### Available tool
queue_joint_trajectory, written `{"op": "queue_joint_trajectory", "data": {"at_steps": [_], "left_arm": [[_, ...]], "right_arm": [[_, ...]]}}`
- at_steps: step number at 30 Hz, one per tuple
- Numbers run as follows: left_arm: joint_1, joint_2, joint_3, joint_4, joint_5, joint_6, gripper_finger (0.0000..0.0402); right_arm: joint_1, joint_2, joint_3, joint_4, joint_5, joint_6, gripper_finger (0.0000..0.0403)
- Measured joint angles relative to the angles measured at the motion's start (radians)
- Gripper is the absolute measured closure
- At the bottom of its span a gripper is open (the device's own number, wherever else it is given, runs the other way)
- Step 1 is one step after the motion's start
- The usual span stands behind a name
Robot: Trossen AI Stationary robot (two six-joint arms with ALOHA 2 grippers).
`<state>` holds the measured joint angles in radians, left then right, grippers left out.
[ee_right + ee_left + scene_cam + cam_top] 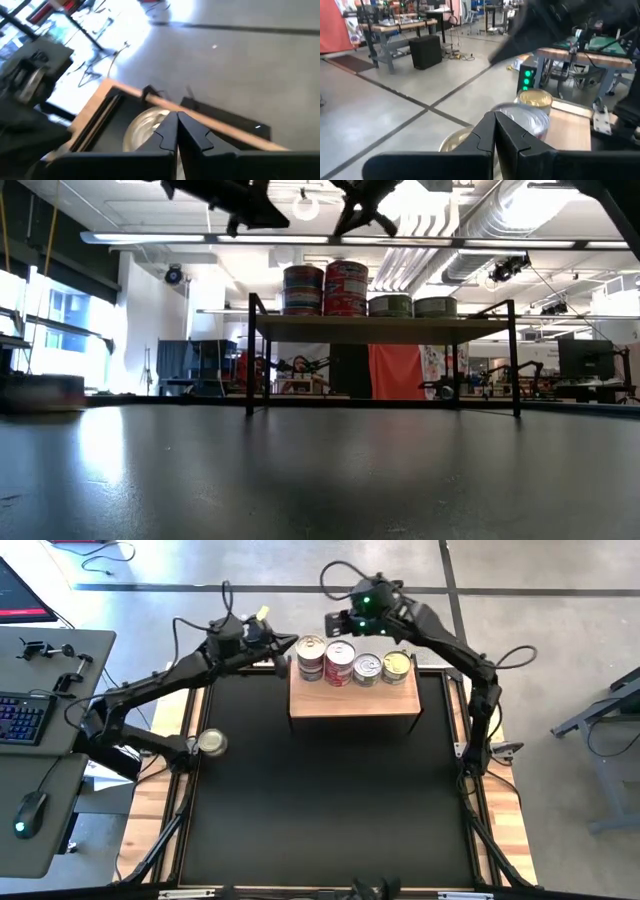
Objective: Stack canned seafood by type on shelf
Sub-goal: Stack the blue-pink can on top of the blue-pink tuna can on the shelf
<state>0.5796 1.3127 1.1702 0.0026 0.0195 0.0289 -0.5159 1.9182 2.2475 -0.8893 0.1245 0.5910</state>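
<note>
Red-labelled cans (346, 288) on shelf (380, 328)

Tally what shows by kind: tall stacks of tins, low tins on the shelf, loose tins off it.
Tall red-labelled stacks of round metal tins on the light-brown wooden shelf: 2
Low round tins on the shelf: 2
Loose round tin near the table's left edge: 1
Total: 5

Two stacks of cans (353, 665) and two single cans in a row along the shelf (354, 701) top's far edge, one can (211, 743) on the table's (330, 810) left edge
</note>
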Motion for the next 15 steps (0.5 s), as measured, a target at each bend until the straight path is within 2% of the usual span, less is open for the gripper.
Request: {"op": "queue_joint_trajectory", "data": {"at_steps": [4, 9, 12, 15], "left_arm": [[-0.020, -0.065, -0.051, -0.049, 0.015, -0.038, 0.0402], [-0.116, -0.180, -0.218, -0.119, 0.097, -0.124, 0.0402], [-0.220, -0.286, -0.307, -0.312, 0.071, -0.157, 0.0402], [-0.317, -0.361, -0.309, -0.616, 0.038, -0.244, 0.0401]], "right_arm": [[-0.013, -0.027, -0.001, -0.004, 0.021, -0.024, 0.0403], [-0.002, -0.063, -0.001, -0.008, -0.056, -0.085, 0.0401], [0.017, -0.081, -0.001, -0.021, -0.056, -0.151, 0.0387], [0.031, -0.099, -0.001, -0.045, -0.059, -0.206, 0.0355]]}}
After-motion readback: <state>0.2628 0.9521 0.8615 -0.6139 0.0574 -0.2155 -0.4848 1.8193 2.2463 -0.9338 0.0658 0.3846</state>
